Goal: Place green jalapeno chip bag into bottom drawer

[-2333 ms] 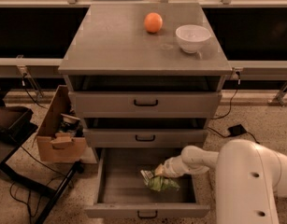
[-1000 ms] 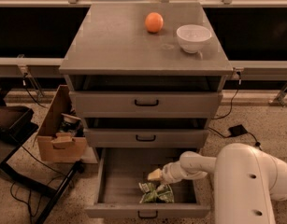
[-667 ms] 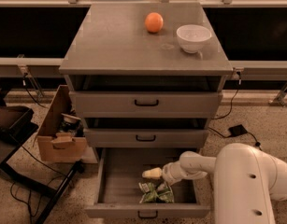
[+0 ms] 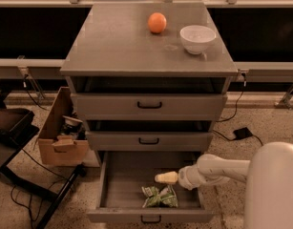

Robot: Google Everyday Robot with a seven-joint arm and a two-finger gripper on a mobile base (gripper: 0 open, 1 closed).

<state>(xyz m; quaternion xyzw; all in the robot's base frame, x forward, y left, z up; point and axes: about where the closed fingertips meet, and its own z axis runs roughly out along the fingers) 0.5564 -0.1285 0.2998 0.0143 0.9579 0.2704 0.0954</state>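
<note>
- One grey cabinet (image 4: 117, 46) with three drawers stacked one above another, each with one small black handle.
- Top drawer (image 4: 112, 106) and middle drawer (image 4: 112, 140) – two in all – each stand slightly out from the cabinet face, with a dark gap above each.
- Bottom drawer (image 4: 122, 180) – the lowest and deepest of the three – is pulled well out, and its plain grey floor shows.
- One green jalapeno chip bag (image 4: 159, 197) lies flat on the floor of the bottom drawer, toward the front and right of centre; its crinkled green body has pale ends.
- One gripper (image 4: 165, 177), pale and pointing left, sits inside the bottom drawer just above the bag; whether it is wide or narrow cannot be told, and whether it touches the bag cannot be told.
- One white arm (image 4: 217, 170) reaches in from the right, over the drawer's right wall.
- On the cabinet top: one orange (image 4: 157, 22) and one white bowl (image 4: 197, 38), near each other but apart.
- One open cardboard box (image 4: 60, 137) stands on the floor just left of the cabinet.
</note>
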